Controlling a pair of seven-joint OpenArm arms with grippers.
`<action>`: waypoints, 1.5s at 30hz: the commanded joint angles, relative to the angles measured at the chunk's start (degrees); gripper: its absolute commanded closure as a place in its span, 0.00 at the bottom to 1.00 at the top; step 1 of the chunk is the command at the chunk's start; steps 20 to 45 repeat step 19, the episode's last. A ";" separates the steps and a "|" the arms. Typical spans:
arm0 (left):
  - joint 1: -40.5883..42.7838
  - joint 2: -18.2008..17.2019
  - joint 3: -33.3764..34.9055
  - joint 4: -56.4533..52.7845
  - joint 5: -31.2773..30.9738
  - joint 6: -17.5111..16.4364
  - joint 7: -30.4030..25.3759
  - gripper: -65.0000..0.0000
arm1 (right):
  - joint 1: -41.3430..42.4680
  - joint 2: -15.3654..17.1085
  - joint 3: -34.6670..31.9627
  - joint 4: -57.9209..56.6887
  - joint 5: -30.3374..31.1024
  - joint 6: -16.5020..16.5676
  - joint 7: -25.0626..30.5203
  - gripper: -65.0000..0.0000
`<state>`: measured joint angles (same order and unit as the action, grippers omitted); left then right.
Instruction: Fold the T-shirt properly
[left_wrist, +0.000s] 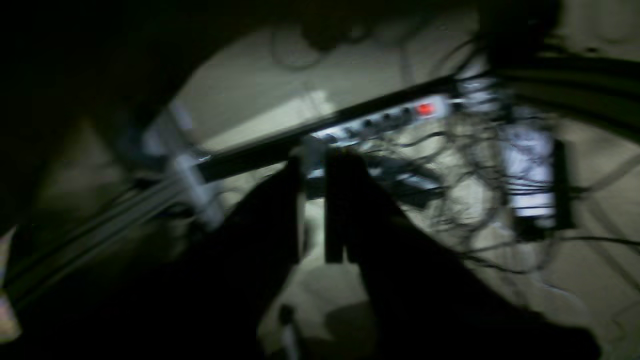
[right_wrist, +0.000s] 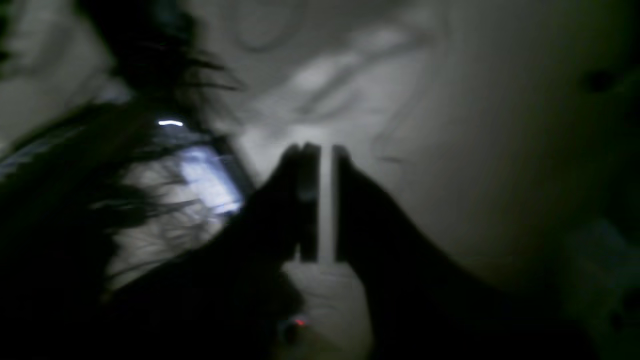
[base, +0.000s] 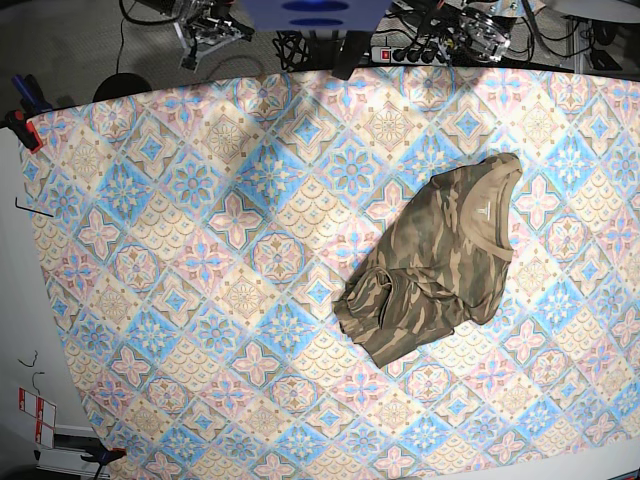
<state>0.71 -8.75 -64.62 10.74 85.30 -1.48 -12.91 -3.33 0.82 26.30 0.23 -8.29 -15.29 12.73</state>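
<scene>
The camouflage T-shirt (base: 440, 262) lies crumpled and partly bunched right of the table's middle, with its ribbed neck (base: 487, 208) toward the far right. Both arms sit beyond the far table edge, away from the shirt. My left gripper (left_wrist: 314, 155) shows as a dark silhouette, its fingers nearly together with nothing between them, hanging over the floor and cables. In its own blurred, dim view my right gripper (right_wrist: 325, 147) is likewise shut and empty. Neither wrist view shows the shirt.
A blue, pink and cream tile-patterned tablecloth (base: 200, 250) covers the table. Behind the far edge lie a power strip (left_wrist: 400, 117) with a red switch and tangled cables (left_wrist: 480, 175). Clamps (base: 25, 115) hold the cloth at the left edge.
</scene>
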 joint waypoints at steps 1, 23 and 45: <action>-0.05 -0.43 0.05 0.29 -0.30 0.29 -0.41 0.90 | -0.58 0.02 0.02 -0.23 0.07 -0.05 1.29 0.93; -3.83 4.05 0.05 0.29 -0.30 0.11 -0.24 0.91 | 2.32 0.63 0.02 -0.23 0.07 0.04 2.70 0.93; -3.83 4.05 0.05 0.29 -0.30 0.11 -0.24 0.91 | 2.32 0.63 0.02 -0.23 0.07 0.04 2.70 0.93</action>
